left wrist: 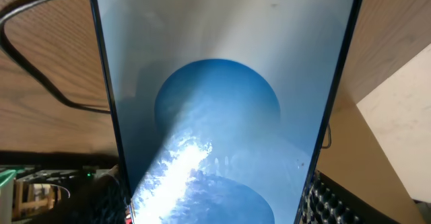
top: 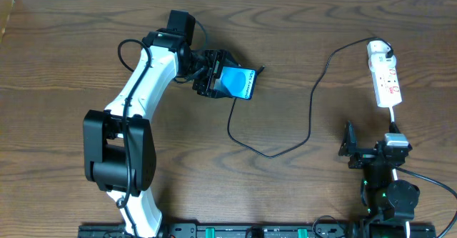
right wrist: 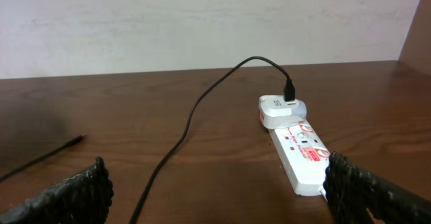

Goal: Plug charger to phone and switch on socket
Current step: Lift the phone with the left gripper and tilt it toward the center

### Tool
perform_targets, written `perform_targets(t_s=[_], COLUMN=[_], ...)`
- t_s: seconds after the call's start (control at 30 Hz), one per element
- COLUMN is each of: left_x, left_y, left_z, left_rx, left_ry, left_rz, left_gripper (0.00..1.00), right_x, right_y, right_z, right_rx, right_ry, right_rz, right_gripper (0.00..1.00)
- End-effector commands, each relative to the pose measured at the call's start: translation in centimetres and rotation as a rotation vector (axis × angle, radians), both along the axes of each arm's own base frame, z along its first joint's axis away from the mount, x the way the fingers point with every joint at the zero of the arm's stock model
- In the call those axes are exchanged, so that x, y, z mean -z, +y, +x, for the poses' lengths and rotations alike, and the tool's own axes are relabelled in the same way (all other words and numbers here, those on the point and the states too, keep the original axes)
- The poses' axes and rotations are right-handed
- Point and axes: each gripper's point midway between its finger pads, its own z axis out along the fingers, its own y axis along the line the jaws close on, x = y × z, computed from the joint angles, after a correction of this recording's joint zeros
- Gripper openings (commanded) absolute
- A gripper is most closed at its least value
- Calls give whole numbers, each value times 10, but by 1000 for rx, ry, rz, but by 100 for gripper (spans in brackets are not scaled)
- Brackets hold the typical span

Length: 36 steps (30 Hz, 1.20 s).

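The phone (top: pixel 238 82), with its bright blue screen, is tilted up off the table at centre left, and my left gripper (top: pixel 212 75) is shut on its long edges. It fills the left wrist view (left wrist: pixel 222 116), a padded finger (left wrist: pixel 337 200) against its right edge. The thin black charger (top: pixel 311 102) runs from a white adapter (top: pixel 379 50) on the socket (top: pixel 386 81), loops over the table and passes under the phone. A thin dark end (top: pixel 260 69) pokes out past the phone. My right gripper (top: pixel 371 146) stands open just short of the socket's (right wrist: pixel 303 155) near end, with nothing between its fingers (right wrist: pixel 81 194).
The socket's white cord (top: pixel 394 116) runs back toward my right arm. The table's far edge meets a pale wall (right wrist: pixel 202 22). A dark rail (top: pixel 214 231) lines the near edge.
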Motion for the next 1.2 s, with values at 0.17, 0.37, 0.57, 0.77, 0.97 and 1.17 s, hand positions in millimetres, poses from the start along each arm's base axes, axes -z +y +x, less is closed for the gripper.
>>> perform_targets(t_s=[0.17, 0.37, 0.57, 0.77, 0.97, 1.17], left_x=[-28, -32, -34, -35, -35, -35], left_y=[-10, -13, -14, -15, -15, -15], left_z=[-1, -3, -4, -4, -4, -4], left_rx=[-23, -38, -36, -46, -48, -48], left_ry=[26, 61, 70, 88, 89, 89], left_rz=[-99, -125, -142, -148, -148, -148], left_gripper=[56, 56, 56, 56, 56, 56], right_x=[1, 1, 1, 1, 1, 14], right_y=[2, 2, 2, 2, 3, 3], right_z=[0, 0, 0, 0, 0, 2], right_rx=[-7, -7, -8, -8, -9, 0], right_ry=[1, 1, 1, 2, 2, 57], right_rz=[13, 13, 14, 14, 50, 132], right_gripper=[99, 99, 99, 99, 99, 99])
